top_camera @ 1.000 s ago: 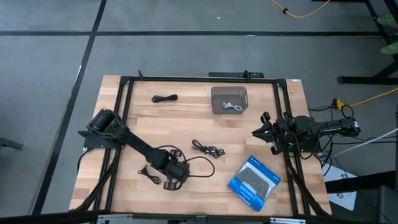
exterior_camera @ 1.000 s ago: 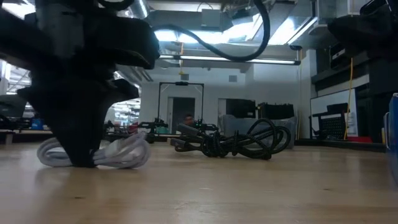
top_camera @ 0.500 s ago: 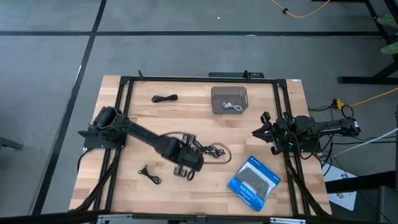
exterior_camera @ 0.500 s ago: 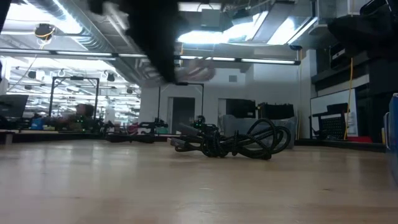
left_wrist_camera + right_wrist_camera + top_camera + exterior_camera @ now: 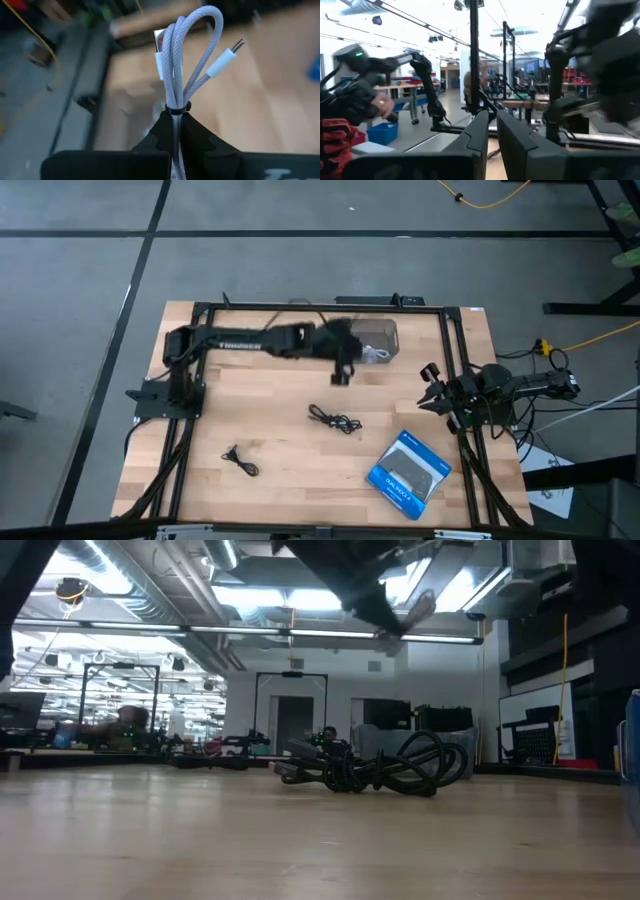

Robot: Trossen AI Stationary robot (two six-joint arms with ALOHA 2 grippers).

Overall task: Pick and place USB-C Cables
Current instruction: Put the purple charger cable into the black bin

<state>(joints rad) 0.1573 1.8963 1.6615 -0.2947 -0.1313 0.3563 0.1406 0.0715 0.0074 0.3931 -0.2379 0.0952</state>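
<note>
My left gripper [image 5: 342, 365] hangs above the table beside the grey bin [image 5: 385, 330] and is shut on a pale grey-white USB-C cable [image 5: 187, 55]. This coil is bound by a black tie [image 5: 178, 107], and both of its plugs show. Another pale cable [image 5: 376, 353] lies in the bin. A black coiled cable [image 5: 335, 418] rests on the middle of the table and also shows in the low view [image 5: 375, 765]. A small black cable [image 5: 240, 461] lies near the left corner. My right gripper [image 5: 432, 388] waits at the right edge, slightly open. My left gripper pinches the pale cable's bundled strands [image 5: 175, 125] between its two fingers, just below the black tie. The fingers lie along the coil. The loop and both plugs stick out past the fingertips. The cable is lifted clear of the table.
A flat blue and black retail box [image 5: 410, 468] lies near the right corner. A black frame [image 5: 300, 307] runs around the tabletop. Bare wood lies between the bin and the black cable in the middle.
My left gripper has lifted the pale cable off the near-left part of the table. It has carried the cable up, toward the far edge and to the right, as far as the grey bin. The cable now hangs clear of the wood.
</note>
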